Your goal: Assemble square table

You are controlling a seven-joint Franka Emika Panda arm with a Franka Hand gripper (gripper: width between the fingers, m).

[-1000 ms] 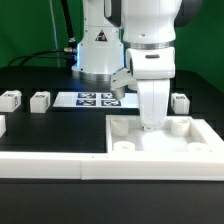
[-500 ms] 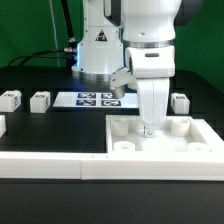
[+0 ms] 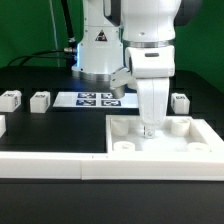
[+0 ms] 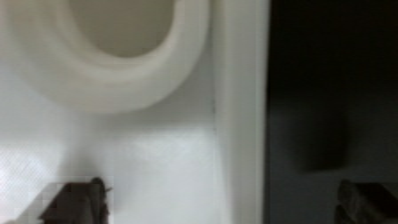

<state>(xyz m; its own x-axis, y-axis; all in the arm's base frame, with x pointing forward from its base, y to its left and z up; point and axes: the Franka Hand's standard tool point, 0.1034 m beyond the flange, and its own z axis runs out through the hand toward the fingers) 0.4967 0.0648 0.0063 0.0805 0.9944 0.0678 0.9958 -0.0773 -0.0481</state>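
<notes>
nearest lies the long white rail point(image 3: 50, 166), touching the front of the square tabletop point(image 3: 160, 142) on the exterior view's right. the tabletop's raised edges enclose round corner sockets point(image 3: 125, 147). the gripper point(image 3: 148, 128) reaches down at its far edge. in the blurred wrist view, its dark fingertips point(image 4: 75, 200) stand spread, with the plate's edge between them. behind, a short leg point(image 3: 180, 101) sits near the arm. two more legs point(image 3: 40, 100) sit at the left, beside the marker board point(image 3: 98, 99).
</notes>
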